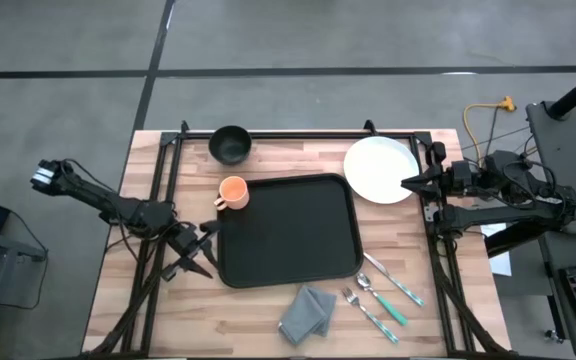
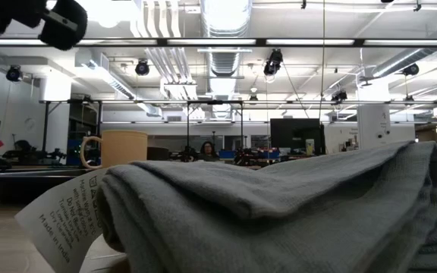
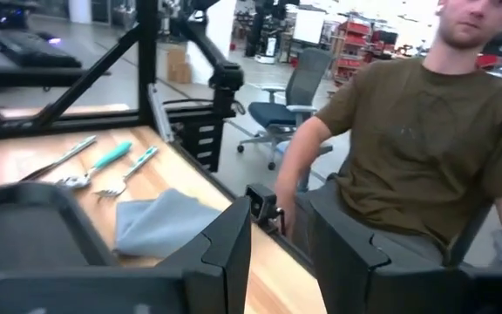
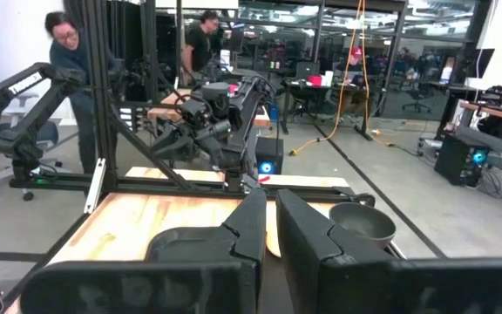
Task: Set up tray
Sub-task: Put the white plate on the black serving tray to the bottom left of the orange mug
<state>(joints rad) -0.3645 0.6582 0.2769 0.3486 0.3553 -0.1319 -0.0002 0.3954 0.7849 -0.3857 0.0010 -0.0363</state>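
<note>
The tray [image 1: 286, 232] lies empty well below my left hand [image 1: 206, 248], fingers apart. My right hand [image 1: 408, 182], fingers together, is high above the plate [image 1: 378, 168]. Cup [image 1: 233, 192], bowl [image 1: 230, 144], cutlery [image 1: 383, 292] remain unplaced on the counter [image 1: 438, 310].

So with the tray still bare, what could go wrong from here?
1. The left gripper hovers well above the table near the black tray's left edge, fingers apart; a push could slide the tray into the orange mug touching its top-left corner.
2. The right gripper, shut, points level, high above the white plate, and may shove it instead of gripping it.
3. The fork, spoon and knife lie close together; one may be nudged.
</note>
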